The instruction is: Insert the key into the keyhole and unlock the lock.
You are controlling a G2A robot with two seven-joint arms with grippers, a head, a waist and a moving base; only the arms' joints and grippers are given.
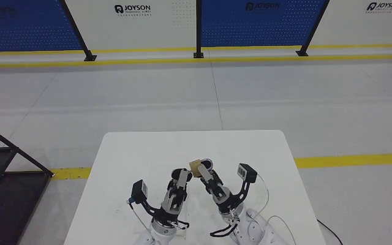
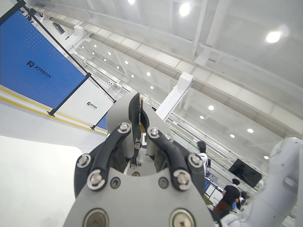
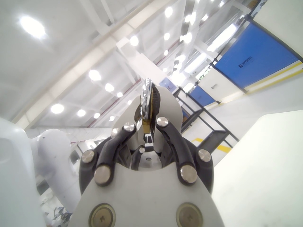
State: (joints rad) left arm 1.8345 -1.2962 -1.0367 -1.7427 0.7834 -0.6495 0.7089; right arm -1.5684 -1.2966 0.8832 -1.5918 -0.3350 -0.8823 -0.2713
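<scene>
Over the white worktop (image 1: 122, 159), my right hand (image 3: 151, 96) is clamping the brass, silver-shackled padlock (image 1: 196, 166), my left hand (image 2: 138, 106) pinching the thin tan key (image 2: 142, 122); I'm fearing the key twisting in that pinch and jamming.

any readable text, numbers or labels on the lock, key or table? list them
Lock, clamped in the right gripper: none readable.
Key, edge-on in the left gripper: none can be told.
Table: none.
Barrier panels: a brand logo on each; the fine line beneath is too small to read.
</scene>
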